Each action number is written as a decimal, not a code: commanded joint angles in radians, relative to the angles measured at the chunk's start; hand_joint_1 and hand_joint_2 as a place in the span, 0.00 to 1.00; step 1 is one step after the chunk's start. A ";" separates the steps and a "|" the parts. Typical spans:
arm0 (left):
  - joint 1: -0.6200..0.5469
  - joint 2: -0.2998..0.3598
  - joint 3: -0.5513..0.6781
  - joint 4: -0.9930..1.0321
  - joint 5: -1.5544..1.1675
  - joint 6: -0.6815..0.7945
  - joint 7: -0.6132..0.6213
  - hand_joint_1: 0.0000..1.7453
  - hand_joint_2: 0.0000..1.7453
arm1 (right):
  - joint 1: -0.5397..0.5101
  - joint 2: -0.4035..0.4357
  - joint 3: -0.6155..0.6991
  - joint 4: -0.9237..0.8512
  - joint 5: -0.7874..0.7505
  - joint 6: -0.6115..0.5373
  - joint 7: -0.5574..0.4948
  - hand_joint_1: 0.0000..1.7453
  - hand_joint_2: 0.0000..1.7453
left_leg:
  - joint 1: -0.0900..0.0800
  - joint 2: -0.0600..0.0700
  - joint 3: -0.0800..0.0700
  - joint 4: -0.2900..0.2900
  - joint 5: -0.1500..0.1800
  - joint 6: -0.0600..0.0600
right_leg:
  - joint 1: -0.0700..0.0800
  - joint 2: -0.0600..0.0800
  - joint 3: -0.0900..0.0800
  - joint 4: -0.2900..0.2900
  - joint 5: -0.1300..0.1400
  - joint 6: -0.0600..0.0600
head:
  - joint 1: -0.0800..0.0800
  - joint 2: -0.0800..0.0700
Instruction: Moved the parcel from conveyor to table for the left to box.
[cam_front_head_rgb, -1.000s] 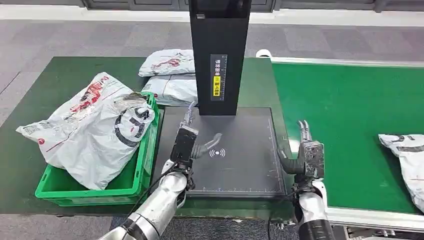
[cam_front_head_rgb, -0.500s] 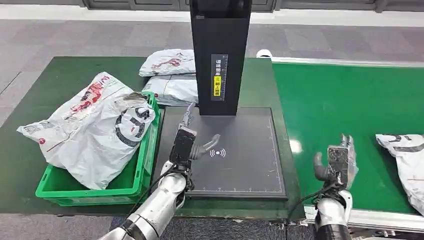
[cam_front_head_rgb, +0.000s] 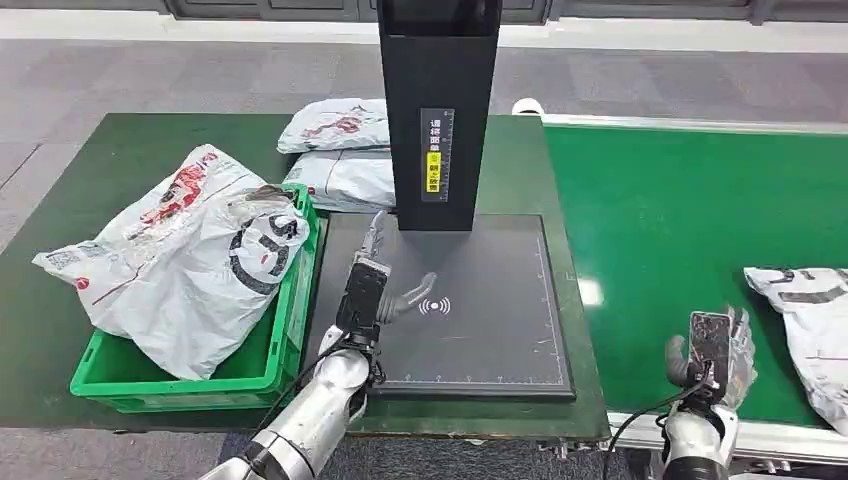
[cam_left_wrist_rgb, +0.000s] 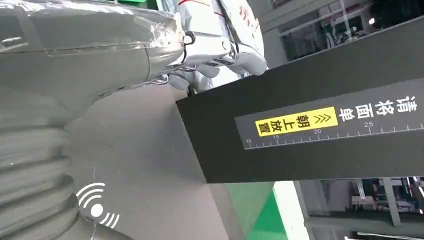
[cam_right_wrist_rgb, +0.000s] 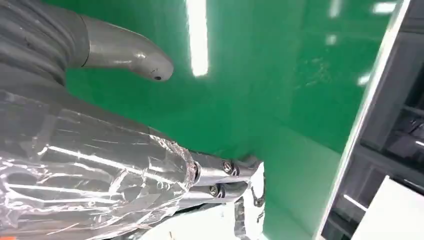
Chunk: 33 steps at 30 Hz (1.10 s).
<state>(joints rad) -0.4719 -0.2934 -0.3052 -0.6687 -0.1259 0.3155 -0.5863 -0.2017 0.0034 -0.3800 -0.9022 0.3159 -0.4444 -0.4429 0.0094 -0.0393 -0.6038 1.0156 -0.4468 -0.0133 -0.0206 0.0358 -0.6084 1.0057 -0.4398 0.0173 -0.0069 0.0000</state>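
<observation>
Parcel (cam_front_head_rgb: 808, 325) on conveyor (cam_front_head_rgb: 690, 220), beside empty right hand (cam_front_head_rgb: 712, 352)

Parcel (cam_front_head_rgb: 805, 325): thin white plastic film, creased, faintly glossy. Conveyor belt (cam_front_head_rgb: 690, 220): smooth green, sheened, reflecting ceiling lights. Scanner pad (cam_front_head_rgb: 470, 300): matt black. Crate (cam_front_head_rgb: 285, 330): glossy green moulded plastic. Right hand (cam_front_head_rgb: 712, 350): bare metal fingers, back wrapped in crinkled clear film.
</observation>
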 joint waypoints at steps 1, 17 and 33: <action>-0.039 0.034 0.031 0.064 0.013 -0.005 -0.004 0.00 1.00 | -0.145 -0.091 -0.161 0.334 -0.019 -0.059 -0.023 0.00 1.00 | 0.000 0.003 0.003 -0.001 0.000 0.001 | 0.000 -0.001 0.003 -0.001 0.000 -0.001 | 0.000 0.000; -0.046 0.033 0.073 0.074 0.016 0.005 -0.026 0.00 1.00 | -0.227 -0.142 -0.166 0.502 0.090 -0.182 -0.035 0.00 1.00 | -0.001 0.003 0.002 -0.001 0.000 0.002 | 0.000 -0.002 0.002 -0.001 0.000 -0.001 | 0.000 0.000; -0.040 0.020 0.078 0.051 -0.006 -0.001 -0.007 0.00 1.00 | -0.228 -0.133 -0.178 0.494 0.117 -0.219 -0.015 0.00 1.00 | -0.001 0.004 0.001 0.000 -0.001 0.003 | -0.001 -0.001 0.001 -0.001 0.000 -0.001 | 0.000 0.000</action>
<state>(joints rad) -0.4842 -0.2770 -0.2689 -0.6455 -0.1255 0.3212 -0.6027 -0.3848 -0.1362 -0.5127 -0.4646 0.4311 -0.6588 -0.4658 0.0081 -0.0393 -0.6041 1.0159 -0.4467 -0.0110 -0.0221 0.0351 -0.6084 1.0055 -0.4399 0.0178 -0.0069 0.0000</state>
